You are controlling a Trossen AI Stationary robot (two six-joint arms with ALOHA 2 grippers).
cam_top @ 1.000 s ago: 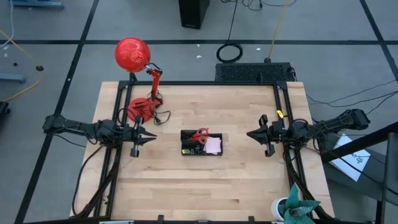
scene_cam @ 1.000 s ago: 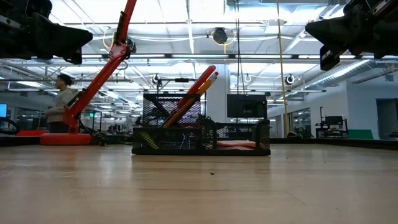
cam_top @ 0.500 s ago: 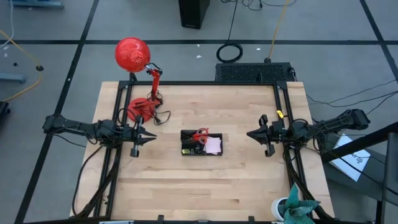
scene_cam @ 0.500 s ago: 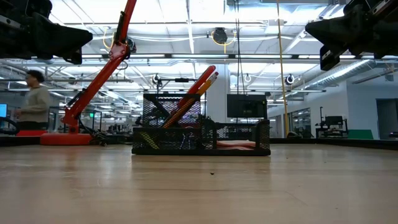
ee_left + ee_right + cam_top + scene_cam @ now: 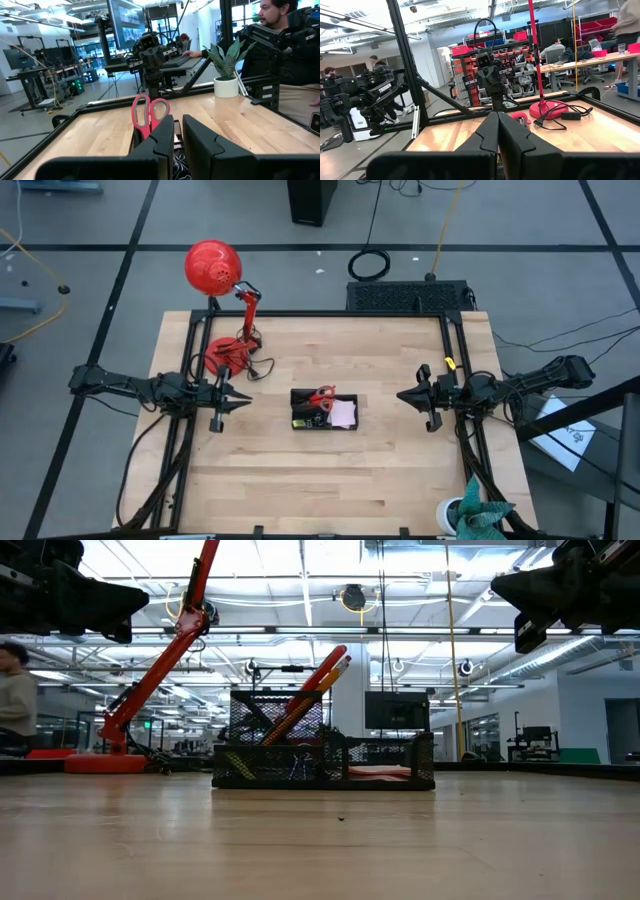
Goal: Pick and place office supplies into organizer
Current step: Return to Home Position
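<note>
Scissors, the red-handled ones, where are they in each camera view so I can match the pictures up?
High view: scissors in the black tray, table centre.
Low view: red handle slanting up from the tray's left half.
Left wrist view: red loops, centre.
Right wrist view: red sliver near centre, probably them.
Landmark: red lamp base, missing only from left wrist.

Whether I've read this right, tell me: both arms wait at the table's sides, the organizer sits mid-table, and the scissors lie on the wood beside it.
One thing is wrong. The scissors do not lie on the wood: they stand in the organizer, handles up, as the left wrist view shows. The left gripper and right gripper do wait at the table's sides, organizer mid-table.
</note>
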